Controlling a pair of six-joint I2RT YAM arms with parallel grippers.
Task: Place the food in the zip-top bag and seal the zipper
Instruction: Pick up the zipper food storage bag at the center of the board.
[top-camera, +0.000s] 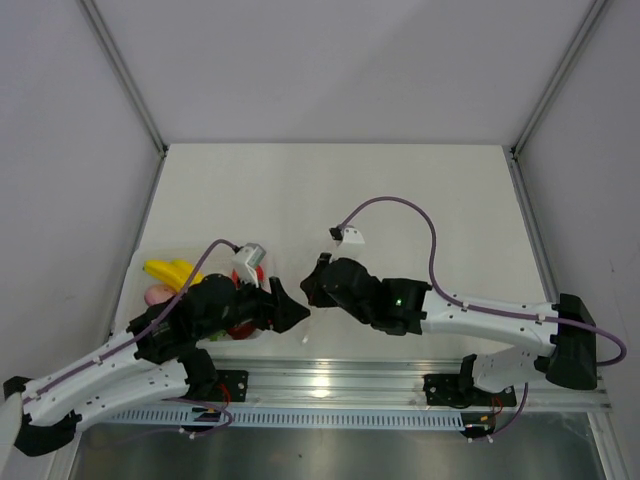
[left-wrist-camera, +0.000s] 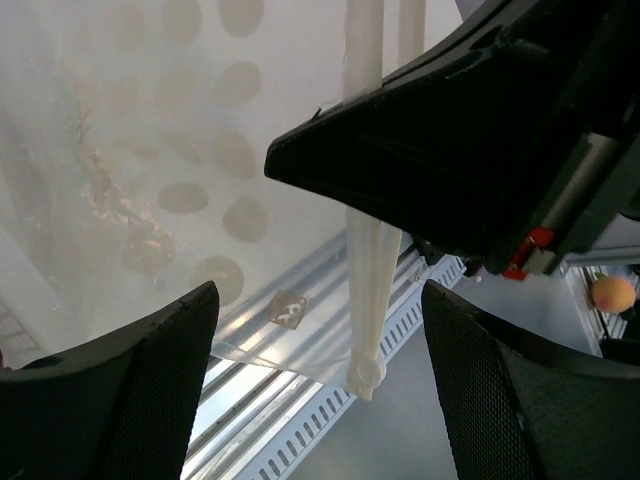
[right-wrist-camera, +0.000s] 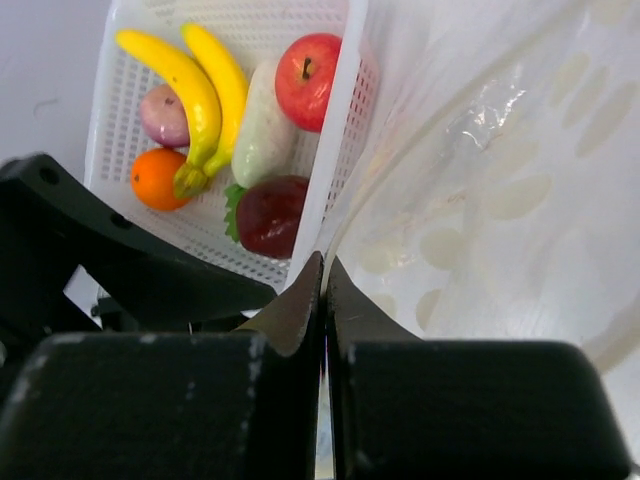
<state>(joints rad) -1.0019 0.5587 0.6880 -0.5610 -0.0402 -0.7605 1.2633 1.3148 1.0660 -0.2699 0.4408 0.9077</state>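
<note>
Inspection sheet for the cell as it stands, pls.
Surface: white table.
Job's things: food all in tray, none bagged; bag hangs beside the tray.
Clutter: nothing seen.
Grippers: left tool open, facing the bag; right tool shut on the bag's edge.
Cables: purple cable arcs over the table; second cable lies along left arm.
Surroundings: white walls; metal rail at near edge.

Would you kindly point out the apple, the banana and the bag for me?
apple (right-wrist-camera: 306, 82): right wrist view, middle of its red skin.
banana (right-wrist-camera: 185, 85): right wrist view, mid-curve of the left fruit.
bag (right-wrist-camera: 480, 160): right wrist view, crinkled clear wall.
</note>
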